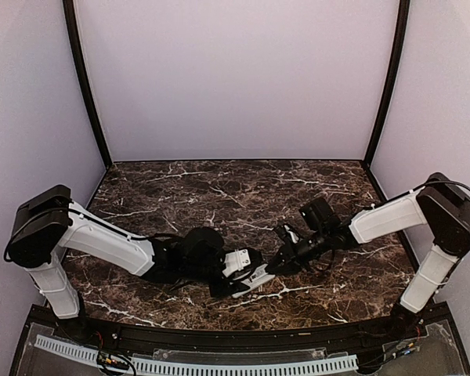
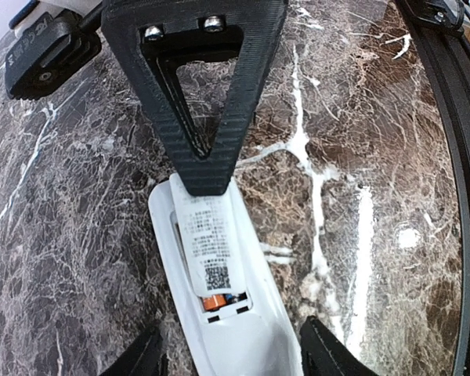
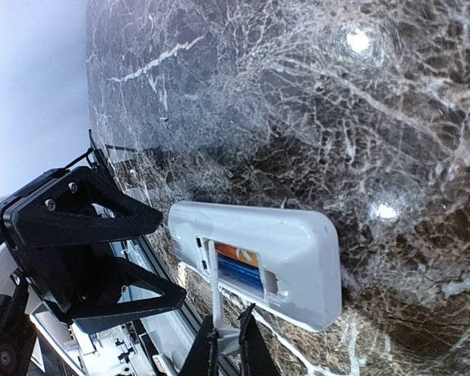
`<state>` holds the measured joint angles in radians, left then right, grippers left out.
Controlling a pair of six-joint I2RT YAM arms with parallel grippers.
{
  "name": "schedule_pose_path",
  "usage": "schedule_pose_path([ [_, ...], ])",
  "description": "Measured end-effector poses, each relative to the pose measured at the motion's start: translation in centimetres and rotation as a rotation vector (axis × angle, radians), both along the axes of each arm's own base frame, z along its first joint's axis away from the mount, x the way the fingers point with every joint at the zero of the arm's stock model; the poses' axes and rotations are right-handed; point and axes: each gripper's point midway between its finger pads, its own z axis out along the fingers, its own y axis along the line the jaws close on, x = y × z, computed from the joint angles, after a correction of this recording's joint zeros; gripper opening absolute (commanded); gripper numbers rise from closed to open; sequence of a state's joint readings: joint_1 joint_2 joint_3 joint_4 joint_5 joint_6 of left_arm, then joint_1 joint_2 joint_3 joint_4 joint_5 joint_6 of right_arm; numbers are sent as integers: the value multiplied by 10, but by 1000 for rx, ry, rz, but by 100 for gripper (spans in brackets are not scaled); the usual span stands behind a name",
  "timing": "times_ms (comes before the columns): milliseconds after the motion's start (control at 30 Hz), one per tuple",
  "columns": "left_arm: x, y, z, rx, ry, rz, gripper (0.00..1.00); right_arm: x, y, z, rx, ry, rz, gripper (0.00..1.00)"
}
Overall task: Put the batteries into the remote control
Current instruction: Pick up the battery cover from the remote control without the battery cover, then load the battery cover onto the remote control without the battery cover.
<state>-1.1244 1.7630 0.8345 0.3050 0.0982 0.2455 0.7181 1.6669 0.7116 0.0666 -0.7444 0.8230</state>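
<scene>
**Remote: bay filled, cover pending**

Remote control (image 2: 243, 345) is laid back-up, long axis 12 to 6 in the left wrist view. Its 6 o'clock end is straddled by the left gripper (image 2: 233, 338), half spread, nothing gripped. From 12 o'clock, the cover plate (image 2: 210, 247) is pinched partly over the bay by the right gripper (image 3: 223, 342). Batteries (image 3: 237, 262) are seated inside.

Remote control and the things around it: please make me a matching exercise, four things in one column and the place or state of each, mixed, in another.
1. remote control
2. orange battery
3. cover plate
4. left gripper

A. lying inside the remote
B. open, one finger on each side of the remote
C. back up on the marble table
D. pinched by the right gripper

Pairs: 1-C, 2-A, 3-D, 4-B.
</scene>
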Motion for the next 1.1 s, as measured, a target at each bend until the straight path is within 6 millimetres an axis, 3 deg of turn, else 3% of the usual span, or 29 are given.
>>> schedule_pose_path([
  [133,-2,5,4,-4,14,16,59,4,-1,1,-9,5,33,5],
  [433,-9,24,-17,65,75,57,61,6,4,1,-7,36,103,5],
  [1100,-13,28,-32,106,139,85,50,4,6,-4,29,94,80,2],
])
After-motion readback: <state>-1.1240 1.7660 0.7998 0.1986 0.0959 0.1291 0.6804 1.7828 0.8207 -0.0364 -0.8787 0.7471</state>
